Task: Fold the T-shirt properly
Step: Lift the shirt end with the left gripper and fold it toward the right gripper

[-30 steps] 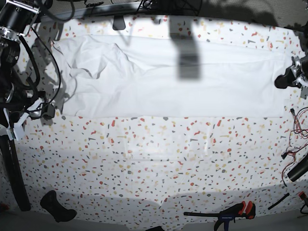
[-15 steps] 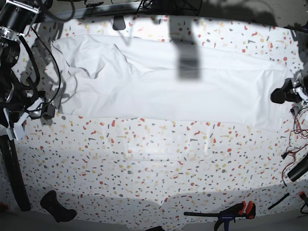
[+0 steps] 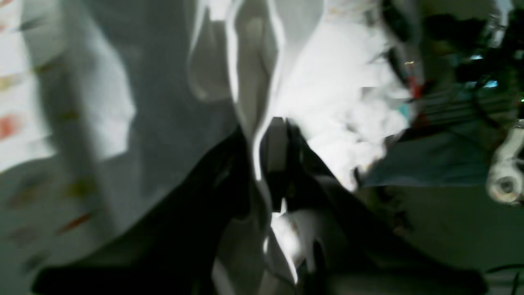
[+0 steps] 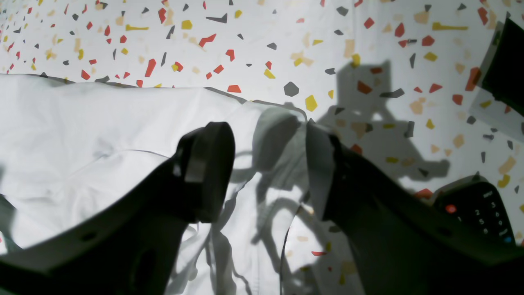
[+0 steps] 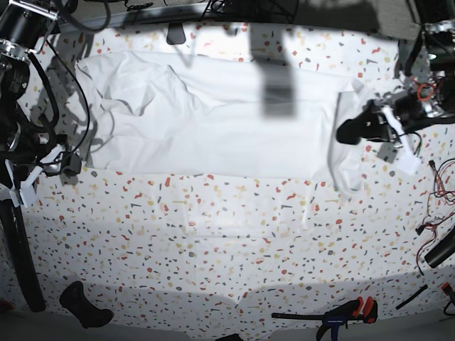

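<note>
The white T-shirt [image 5: 213, 121] lies spread across the far half of the speckled table. Its right end is lifted and hangs in a fold from my left gripper [image 5: 350, 131], which is shut on the cloth. The left wrist view is blurred, but it shows the left gripper [image 3: 262, 164] with its dark fingers pinched on a ridge of the T-shirt [image 3: 327, 82]. My right gripper [image 5: 67, 165] waits at the shirt's left end. In the right wrist view the right gripper [image 4: 270, 164] stands open well above a corner of the T-shirt [image 4: 102, 123], holding nothing.
A black and red clamp [image 5: 345, 312] lies at the front right edge and a black object [image 5: 84, 305] at the front left. Cables [image 5: 437, 185] hang at the right side. A dark keypad device [image 4: 475, 209] sits beside the right gripper.
My left gripper has swung in and up over the table, pulling the shirt's right end off the surface and inward. The right arm has not moved.
</note>
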`<control>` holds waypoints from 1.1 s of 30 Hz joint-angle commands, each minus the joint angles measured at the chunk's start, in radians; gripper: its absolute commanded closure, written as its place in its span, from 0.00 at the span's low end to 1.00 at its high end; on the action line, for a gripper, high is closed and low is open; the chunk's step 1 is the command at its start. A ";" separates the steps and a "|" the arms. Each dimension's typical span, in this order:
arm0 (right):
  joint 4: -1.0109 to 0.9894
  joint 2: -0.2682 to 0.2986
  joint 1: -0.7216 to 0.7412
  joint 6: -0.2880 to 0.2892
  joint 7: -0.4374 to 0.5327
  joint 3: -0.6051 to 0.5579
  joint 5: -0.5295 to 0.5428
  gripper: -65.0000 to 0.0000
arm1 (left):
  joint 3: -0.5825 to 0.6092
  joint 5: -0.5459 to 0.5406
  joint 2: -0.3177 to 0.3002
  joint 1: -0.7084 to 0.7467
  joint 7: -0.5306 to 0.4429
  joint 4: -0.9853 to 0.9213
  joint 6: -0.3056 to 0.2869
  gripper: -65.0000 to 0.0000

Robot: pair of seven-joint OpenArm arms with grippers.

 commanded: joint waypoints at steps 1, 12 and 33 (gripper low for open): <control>0.019 0.022 0.017 0.005 0.016 0.006 0.012 0.51 | -0.006 -0.029 0.009 -0.016 -0.018 0.018 -0.004 1.00; 0.019 0.022 0.017 0.005 0.016 0.006 0.012 0.51 | -0.005 0.185 0.209 -0.015 -0.058 0.017 -0.004 1.00; 0.019 0.022 0.017 0.005 0.021 0.006 0.012 0.51 | 0.050 0.185 0.325 -0.015 0.007 0.017 -0.004 1.00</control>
